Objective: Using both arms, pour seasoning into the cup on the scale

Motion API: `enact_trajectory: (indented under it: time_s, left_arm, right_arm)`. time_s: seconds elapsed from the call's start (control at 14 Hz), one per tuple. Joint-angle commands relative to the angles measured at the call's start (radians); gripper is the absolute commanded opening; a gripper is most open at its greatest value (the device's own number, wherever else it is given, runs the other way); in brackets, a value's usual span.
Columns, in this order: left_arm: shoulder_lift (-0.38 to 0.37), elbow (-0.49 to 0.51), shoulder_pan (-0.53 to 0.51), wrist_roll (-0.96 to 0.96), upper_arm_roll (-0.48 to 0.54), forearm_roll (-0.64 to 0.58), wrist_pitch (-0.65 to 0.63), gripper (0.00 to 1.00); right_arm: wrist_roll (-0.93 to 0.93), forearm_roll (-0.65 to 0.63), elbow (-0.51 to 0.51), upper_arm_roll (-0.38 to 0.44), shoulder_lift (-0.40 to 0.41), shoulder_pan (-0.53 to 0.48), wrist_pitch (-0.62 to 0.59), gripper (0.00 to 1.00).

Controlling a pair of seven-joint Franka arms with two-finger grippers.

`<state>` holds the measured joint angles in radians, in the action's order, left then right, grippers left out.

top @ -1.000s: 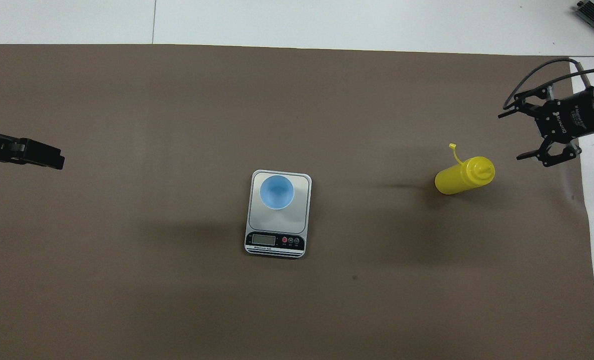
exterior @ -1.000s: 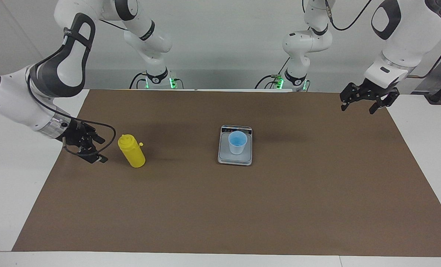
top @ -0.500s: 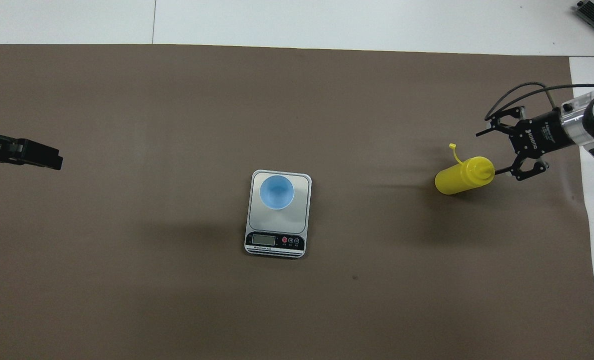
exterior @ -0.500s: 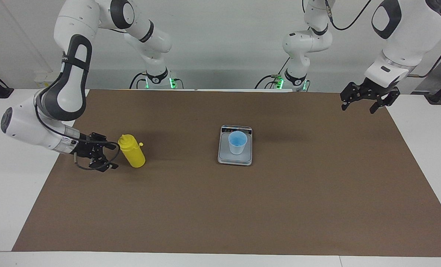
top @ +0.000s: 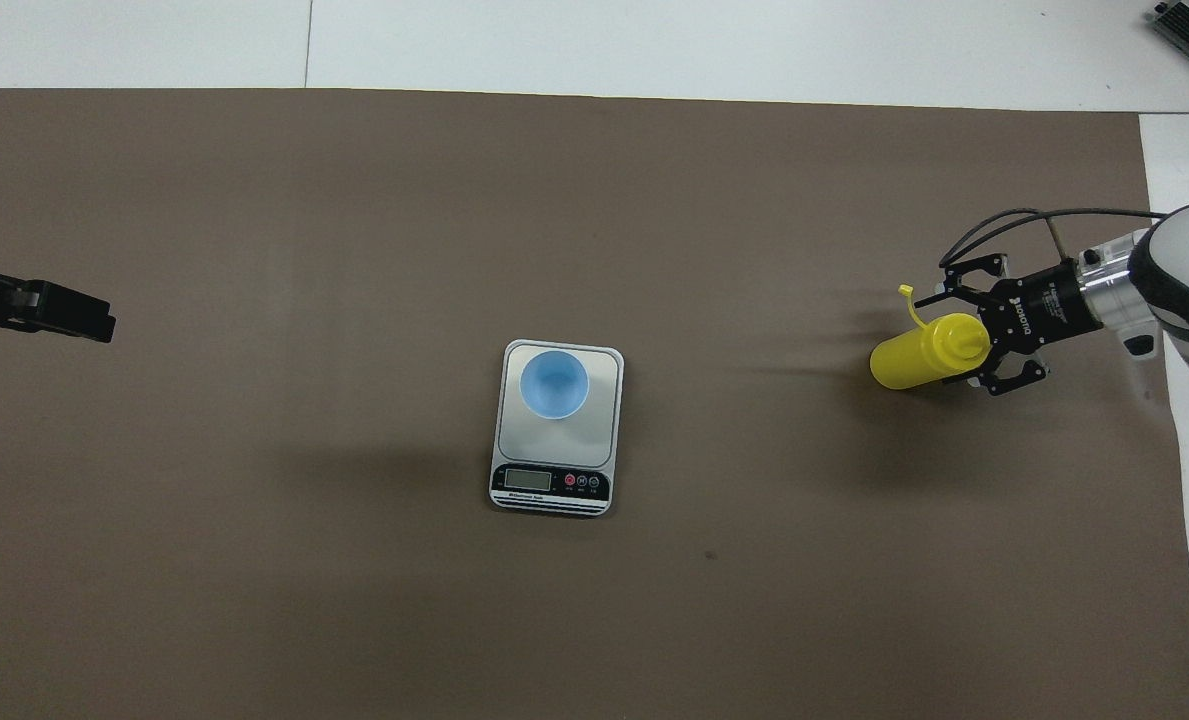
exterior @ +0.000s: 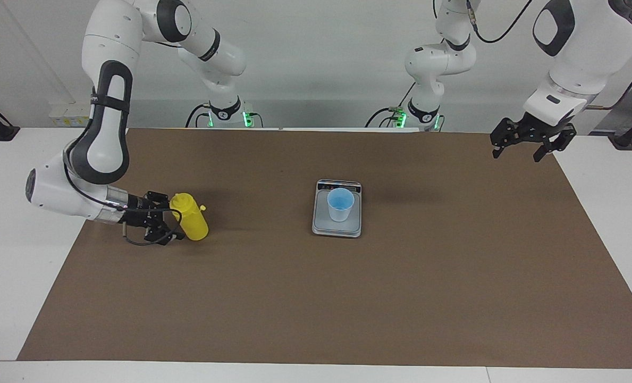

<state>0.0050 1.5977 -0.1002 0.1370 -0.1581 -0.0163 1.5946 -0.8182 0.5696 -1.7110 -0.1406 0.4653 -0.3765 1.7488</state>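
Facing view, mid-left: the right gripper (exterior: 171, 222), fingers spread, brackets the upright seasoning (exterior: 189, 217), so the grasp is in hand; closing comes next. At centre the cup (exterior: 340, 204) stands on the scale (exterior: 337, 227). Upper right, the left gripper (exterior: 527, 144) waits, spread.

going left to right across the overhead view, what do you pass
left end effector → scale with the cup on it → seasoning bottle → right end effector, open around the bottle's upper part.
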Motion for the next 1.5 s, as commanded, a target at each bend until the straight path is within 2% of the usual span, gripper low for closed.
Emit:
enact_trajectory:
  time_s: [0.0,0.14,0.21,0.29,0.36,0.57,0.93,1.14,1.43]
  left_arm:
    - [-0.026,0.024,0.002,0.033,0.000,-0.019,-0.013,1.00]
    - [-0.026,0.024,0.002,0.027,0.000,-0.019,-0.013,1.00]
    - [-0.026,0.024,-0.001,0.026,0.000,-0.018,-0.008,1.00]
    - [-0.026,0.024,-0.009,0.026,0.000,-0.017,-0.002,1.00]
    - [-0.026,0.024,-0.012,0.024,0.003,-0.017,-0.001,1.00]
    - [-0.026,0.024,-0.013,0.024,0.006,-0.017,-0.001,1.00]
    - [-0.028,0.024,-0.012,0.024,0.006,-0.017,-0.001,1.00]
    - [-0.028,0.024,-0.012,0.024,0.006,-0.017,-0.001,1.00]
    - [-0.028,0.024,-0.012,0.024,0.006,-0.017,-0.001,1.00]
  right_arm:
    - [0.033,0.042,-0.093,-0.010,-0.062,-0.016,0.034,1.00]
    - [0.033,0.044,-0.099,-0.011,-0.063,-0.016,0.032,1.00]
    - [0.034,0.055,-0.098,-0.011,-0.063,-0.015,0.031,0.64]
    - [0.031,0.076,-0.098,-0.011,-0.063,-0.010,0.032,0.04]
    - [0.022,0.088,-0.096,-0.011,-0.065,-0.004,0.037,0.00]
    - [-0.005,0.090,-0.093,-0.011,-0.083,0.001,0.067,0.00]
    - [-0.177,0.069,-0.088,-0.010,-0.189,0.103,0.176,0.00]
    - [-0.303,-0.031,-0.084,-0.010,-0.214,0.183,0.300,0.00]
    - [-0.569,-0.204,-0.044,-0.010,-0.214,0.315,0.409,0.00]
